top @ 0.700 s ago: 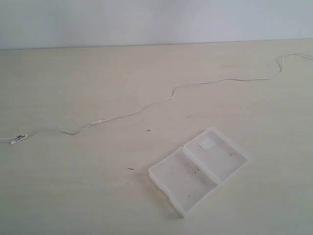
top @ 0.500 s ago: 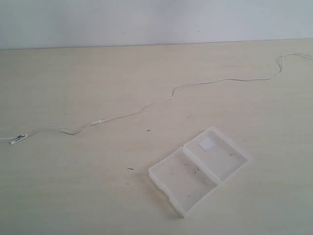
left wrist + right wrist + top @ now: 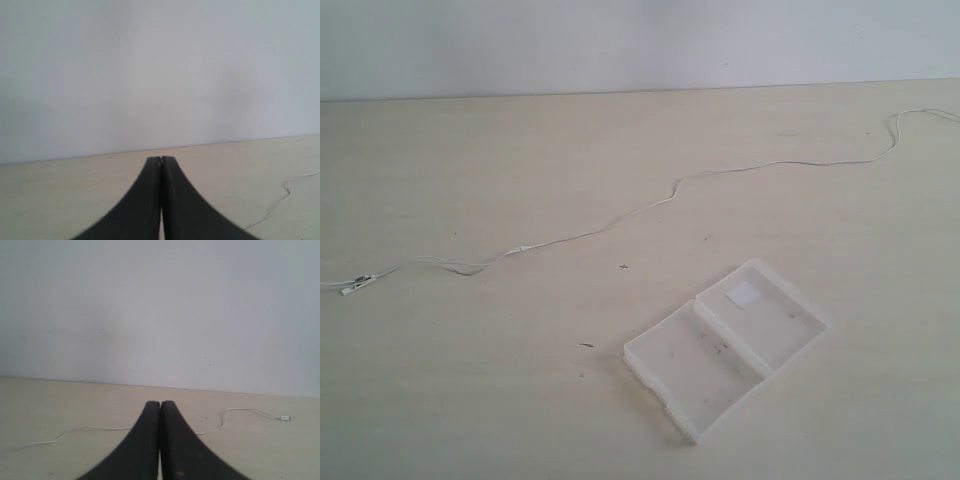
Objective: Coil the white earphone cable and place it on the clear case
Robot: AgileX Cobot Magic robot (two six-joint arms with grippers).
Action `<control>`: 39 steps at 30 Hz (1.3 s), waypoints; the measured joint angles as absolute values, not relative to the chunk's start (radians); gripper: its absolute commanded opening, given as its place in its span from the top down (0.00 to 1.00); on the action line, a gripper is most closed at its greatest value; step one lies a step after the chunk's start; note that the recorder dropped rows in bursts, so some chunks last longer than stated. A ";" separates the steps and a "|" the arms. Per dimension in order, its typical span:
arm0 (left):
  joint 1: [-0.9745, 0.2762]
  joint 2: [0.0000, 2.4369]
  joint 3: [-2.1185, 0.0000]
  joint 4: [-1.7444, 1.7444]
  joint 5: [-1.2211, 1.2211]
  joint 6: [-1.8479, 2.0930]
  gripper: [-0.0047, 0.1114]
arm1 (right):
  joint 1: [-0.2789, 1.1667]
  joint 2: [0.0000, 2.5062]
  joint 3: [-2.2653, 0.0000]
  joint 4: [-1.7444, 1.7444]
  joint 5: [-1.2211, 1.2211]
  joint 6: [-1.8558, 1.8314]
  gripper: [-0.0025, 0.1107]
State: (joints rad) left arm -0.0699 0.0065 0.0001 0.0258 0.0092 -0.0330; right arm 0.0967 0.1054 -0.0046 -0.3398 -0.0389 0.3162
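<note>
Pale wood-grain surface (image 3: 470,400) here, lightly scuffed with a few dark specks, and a plain white wall (image 3: 620,40) rising straight off its far edge. Across that surface the white earphone cable (image 3: 650,207) is laid out full length, uncoiled: a very thin wire in gentle waves, with a tiny inline piece (image 3: 523,247) along the run and a small dark-marked tip at one end. The other end curls off the edge of the exterior view. The left hand (image 3: 161,160) is pinched tight, its two black fingers pressed together with nothing between them, and a short stretch of the wire lies on the surface ahead of it and off to one side, well clear of the fingertips. The right hand (image 3: 160,403) is closed the same way and empty. The wire crosses the surface beyond its fingertips, ending in a small plug (image 3: 285,418). The clear case (image 3: 725,345) lies open and flat, two translucent hinged halves side by side. One half bears a white patch (image 3: 744,293), and both are a little smudged inside. It sits apart from the wire with nothing on it. Neither wrist camera catches the case, so where it lies from either hand cannot be told.
</note>
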 measured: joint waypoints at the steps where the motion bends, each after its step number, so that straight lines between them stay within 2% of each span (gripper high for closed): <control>1: -0.070 0.007 0.000 0.026 0.009 -0.033 0.96 | 0.097 0.105 -0.005 -0.340 -0.039 0.316 0.98; 10: -0.070 0.007 0.000 0.026 0.009 -0.033 0.96 | 0.097 0.105 -0.005 -0.319 -0.139 0.329 0.98; 27: -0.070 0.007 0.000 0.026 0.009 -0.033 0.96 | 0.097 0.105 -0.005 -0.166 -0.824 0.560 0.98; 31: -0.070 0.007 0.000 0.026 0.009 -0.033 0.96 | 0.097 0.105 -0.007 -0.168 -0.792 0.560 0.98; 39: -0.070 0.007 0.000 0.026 0.009 -0.033 0.96 | 0.097 0.131 -0.012 -0.226 -0.530 0.557 0.98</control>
